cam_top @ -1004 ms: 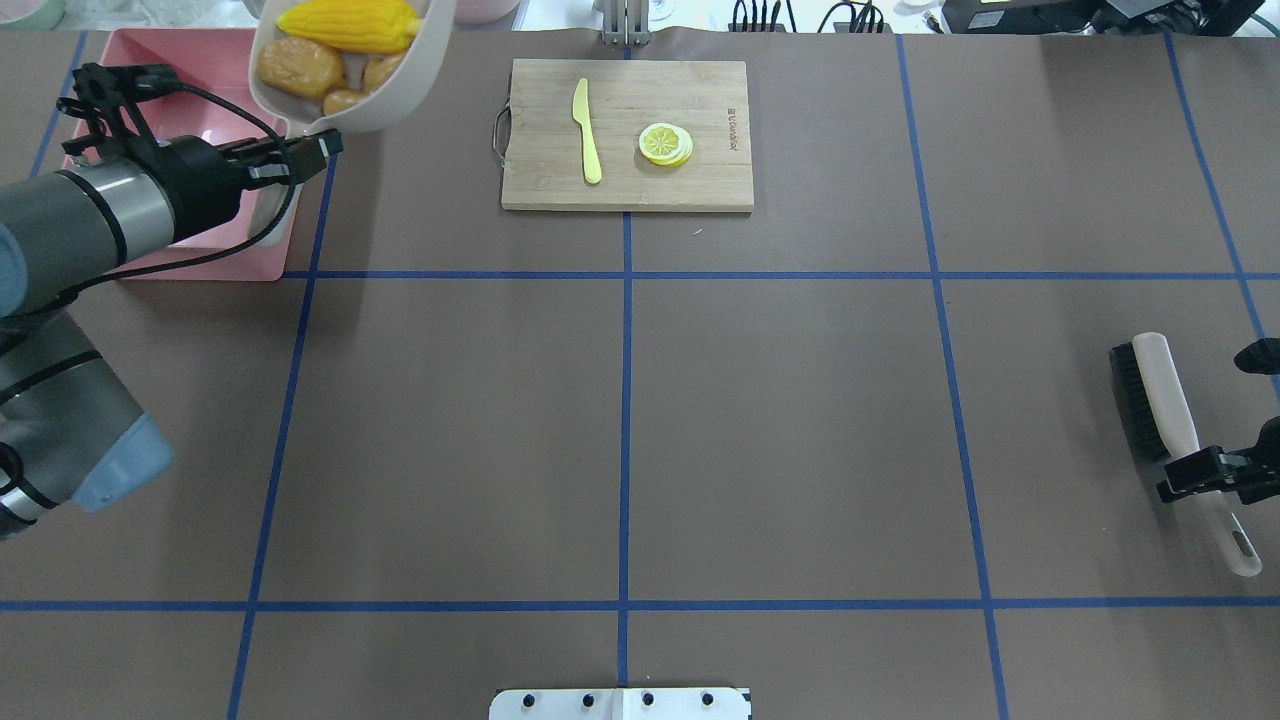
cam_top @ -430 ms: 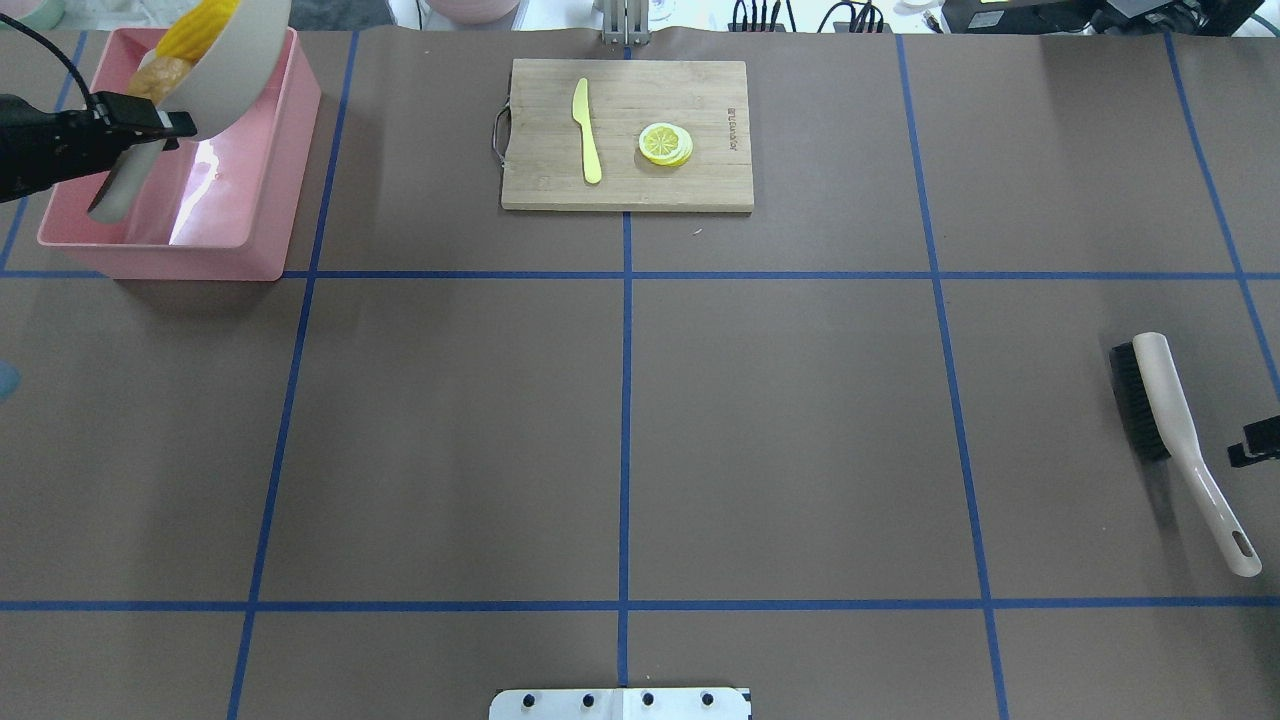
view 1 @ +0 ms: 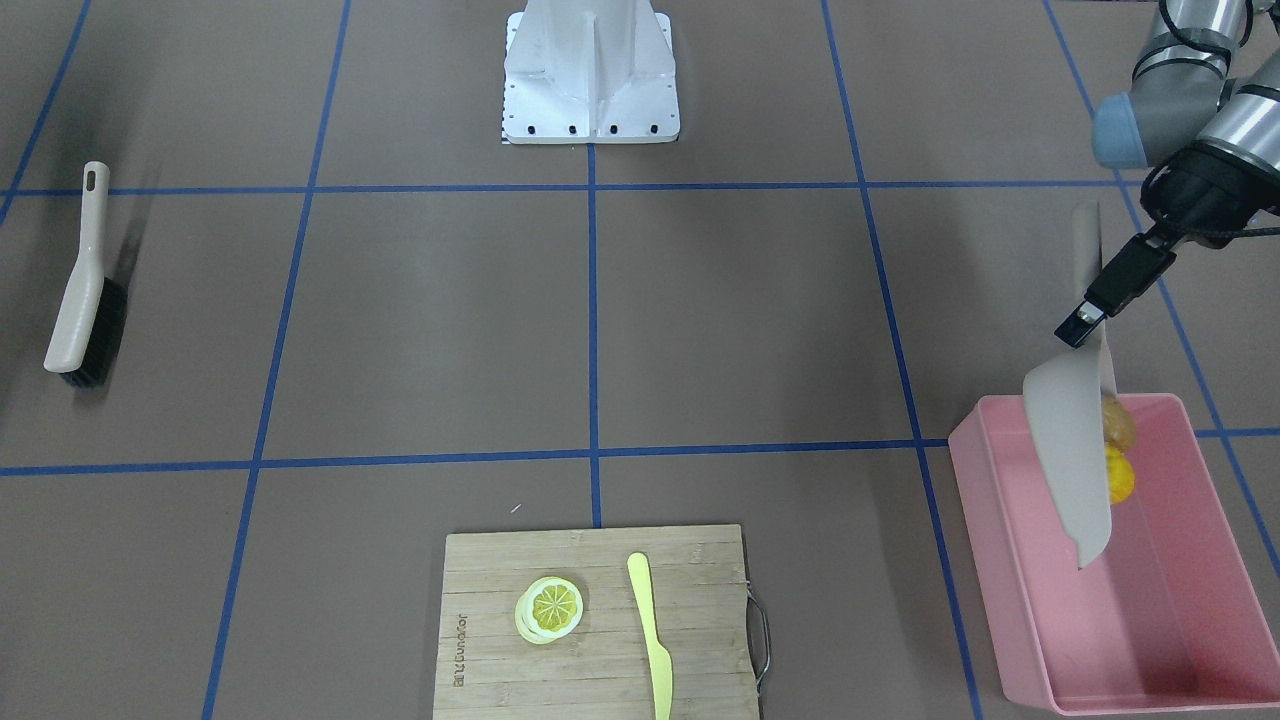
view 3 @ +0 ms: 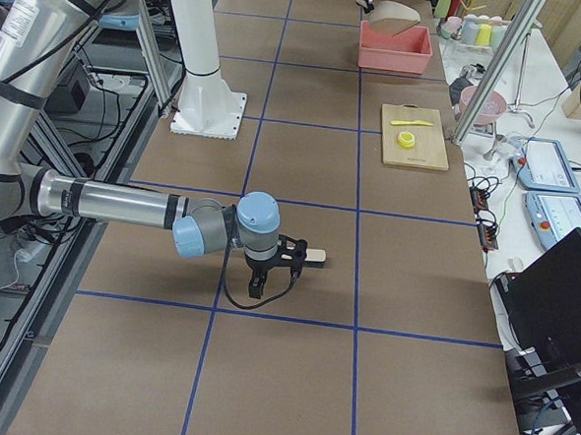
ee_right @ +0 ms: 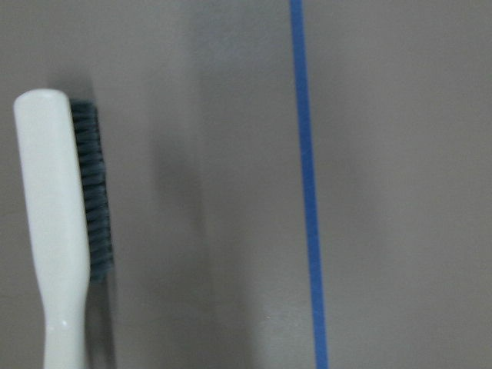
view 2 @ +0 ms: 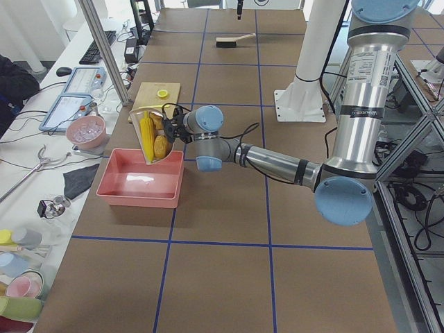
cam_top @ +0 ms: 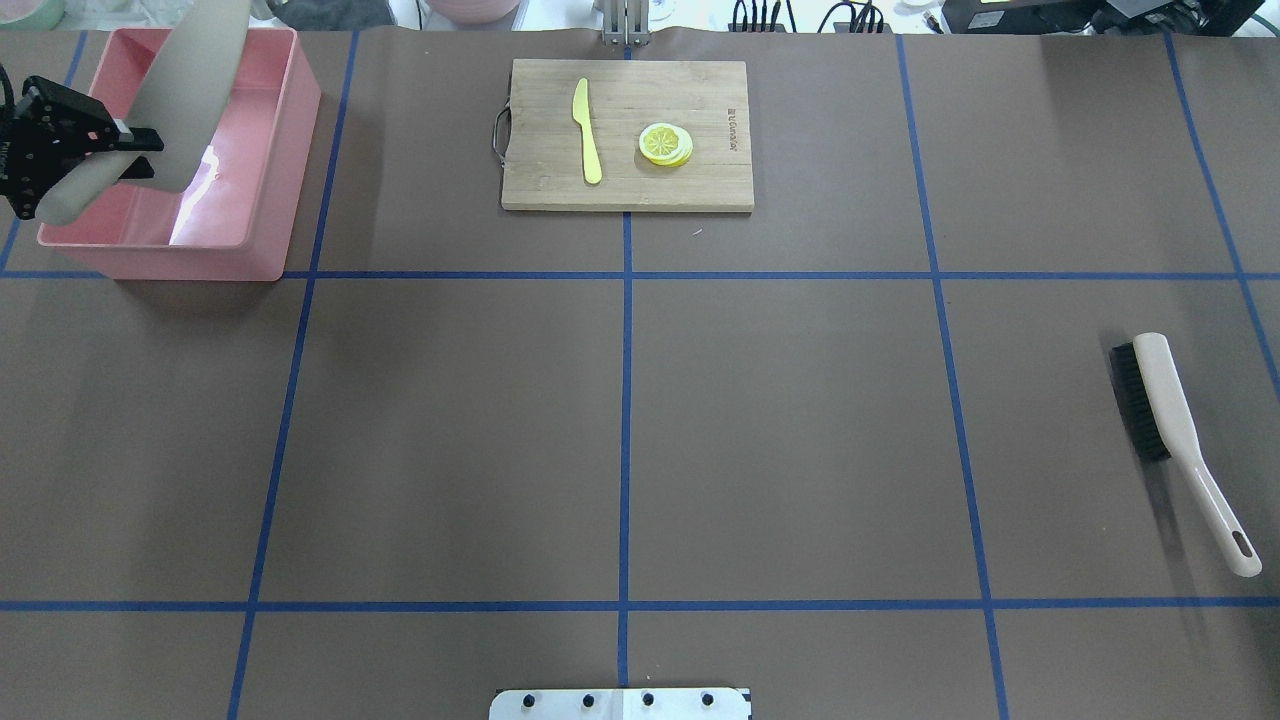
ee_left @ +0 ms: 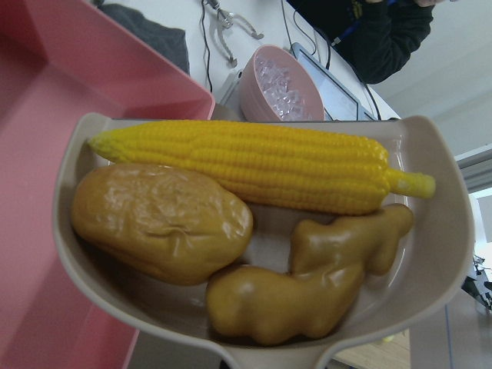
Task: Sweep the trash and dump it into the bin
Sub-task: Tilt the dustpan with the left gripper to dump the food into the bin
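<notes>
My left gripper [cam_top: 122,152] is shut on the handle of the beige dustpan [cam_top: 190,80] and holds it tipped steeply over the pink bin [cam_top: 290,130]. In the left wrist view the yellow corn cob [ee_left: 246,165], the brown potato [ee_left: 161,223] and the tan ginger root [ee_left: 307,284] still lie in the pan, with the bin's wall [ee_left: 46,77] below. In the front-facing view the gripper [view 1: 1085,325], the pan [view 1: 1070,450], the potato [view 1: 1118,425] and the corn [view 1: 1118,480] hang over the bin [view 1: 1010,600]. My right gripper [view 3: 273,268] shows only in the exterior right view, open and empty.
A brush [cam_top: 1170,410] lies flat on the table at the right; the right wrist view looks down on it [ee_right: 54,231]. A wooden cutting board [cam_top: 700,180] at the back middle bears a yellow knife [cam_top: 586,130] and a lemon slice [cam_top: 665,143].
My left arm has carried the dustpan left over the bin and tipped it steeply. My right gripper has risen and drawn back out of the overhead view.
</notes>
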{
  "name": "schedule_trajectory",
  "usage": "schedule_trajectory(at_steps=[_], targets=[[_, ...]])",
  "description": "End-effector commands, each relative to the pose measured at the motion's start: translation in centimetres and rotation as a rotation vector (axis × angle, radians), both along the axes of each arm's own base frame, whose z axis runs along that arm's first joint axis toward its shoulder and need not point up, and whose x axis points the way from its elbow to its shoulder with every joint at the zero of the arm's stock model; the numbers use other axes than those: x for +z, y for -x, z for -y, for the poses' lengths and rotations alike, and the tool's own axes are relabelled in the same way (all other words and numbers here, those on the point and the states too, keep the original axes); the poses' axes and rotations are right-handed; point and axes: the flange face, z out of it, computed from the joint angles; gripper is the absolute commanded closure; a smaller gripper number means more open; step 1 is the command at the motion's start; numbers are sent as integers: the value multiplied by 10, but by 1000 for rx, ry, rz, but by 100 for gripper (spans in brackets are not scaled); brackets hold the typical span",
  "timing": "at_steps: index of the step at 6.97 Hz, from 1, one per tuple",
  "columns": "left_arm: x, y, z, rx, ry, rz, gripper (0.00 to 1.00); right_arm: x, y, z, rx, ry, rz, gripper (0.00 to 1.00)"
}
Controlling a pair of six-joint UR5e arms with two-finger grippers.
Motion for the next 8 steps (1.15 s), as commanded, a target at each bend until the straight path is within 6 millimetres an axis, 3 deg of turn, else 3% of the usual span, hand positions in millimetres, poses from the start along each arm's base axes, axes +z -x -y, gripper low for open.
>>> schedule_trajectory(at_steps=[1, 2, 5, 6, 8], targets=[[-1, 30, 1, 9, 160, -101, 100, 10, -55, -1, -39, -19, -28, 0], [0, 38, 1, 9, 186, -115, 100, 3, -71, 5, -21, -3, -30, 0], [-6, 38, -1, 57, 216, -142, 100, 2, -81, 12, -73, -26, -137, 0], [-12, 38, -3, 64, 161, -133, 100, 2, -81, 12, -72, -25, -133, 0], [-25, 37, -9, 105, -138, 0, 100, 3, -81, 11, -71, -21, -131, 0]])
